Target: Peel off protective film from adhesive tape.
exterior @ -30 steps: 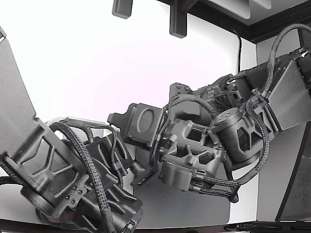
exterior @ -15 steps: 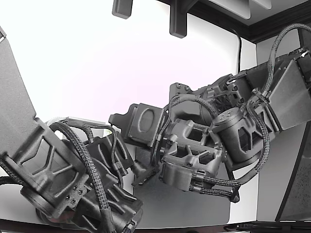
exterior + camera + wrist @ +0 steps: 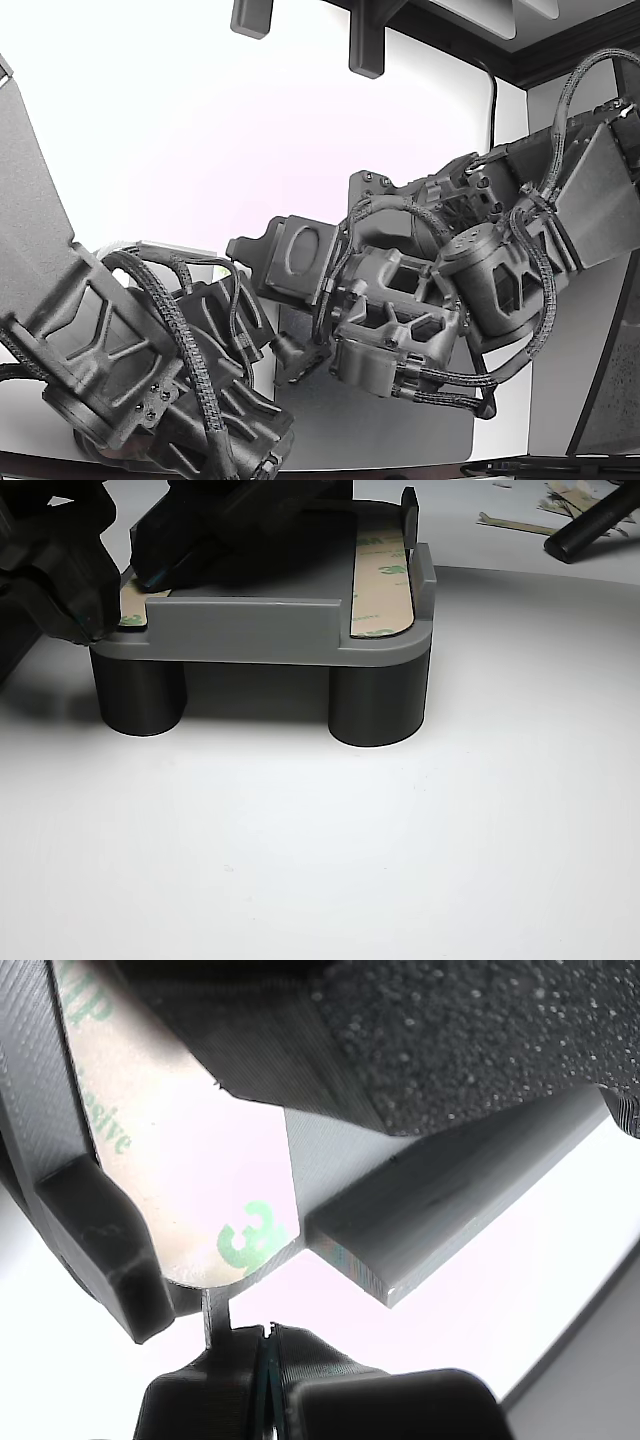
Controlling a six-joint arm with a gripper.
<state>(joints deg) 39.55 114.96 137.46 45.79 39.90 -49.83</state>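
Hand (image 3: 268,1345) seemingly pinching film tab above white table (image 3: 400,860)

A white counter (image 3: 420,850) carries a grey fixture (image 3: 250,630) standing on dark round legs (image 3: 378,700) in the other view's near middle, while far off at that view's right lie scraps of peeled film (image 3: 515,522) and a black rod (image 3: 595,525).

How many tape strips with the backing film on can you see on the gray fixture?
2. One strip lies along the gray fixture edge at the other view's right; another shows at the left corner, mostly hidden under the gripper. More may be hidden.
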